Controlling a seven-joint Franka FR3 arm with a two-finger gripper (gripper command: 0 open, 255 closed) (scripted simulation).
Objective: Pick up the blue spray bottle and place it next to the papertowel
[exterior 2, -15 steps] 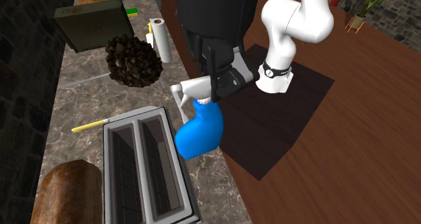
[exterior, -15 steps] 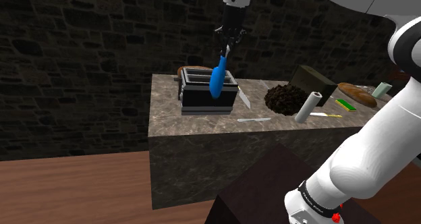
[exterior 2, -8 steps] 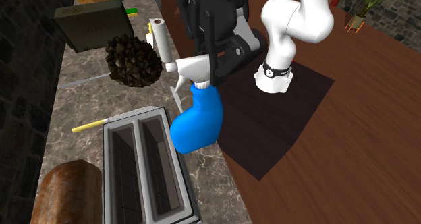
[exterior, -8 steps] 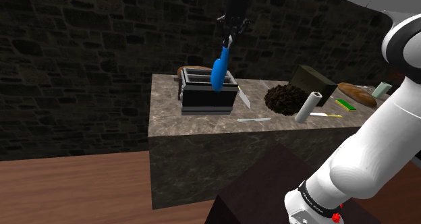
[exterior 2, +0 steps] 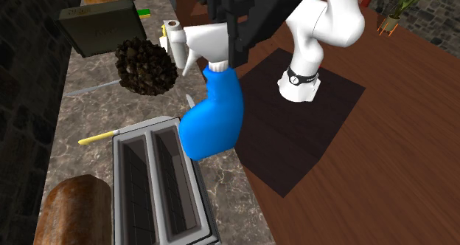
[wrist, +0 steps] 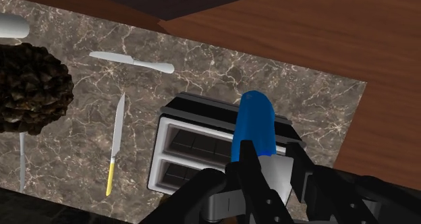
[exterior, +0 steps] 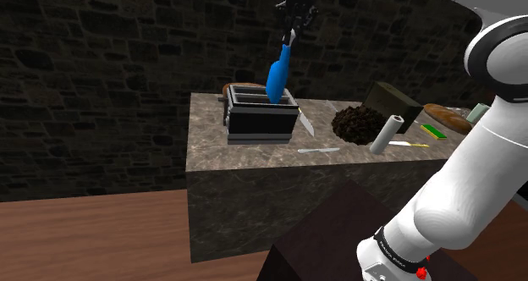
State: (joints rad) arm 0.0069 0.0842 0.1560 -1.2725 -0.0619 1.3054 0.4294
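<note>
While arm (exterior: 474, 178) reaches high over counter (exterior: 211, 135), gripper (exterior: 291, 37) points down, clenched on blue spray bottle (exterior: 277, 74) above toaster (exterior: 258, 123).

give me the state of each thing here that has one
blue spray bottle, held by its white head, lifted off the counter, tilted
gripper, shut on the blue spray bottle
toaster, upright, both slots empty
paper towel roll, standing upright
yellow-handled knife, lying flat
</note>
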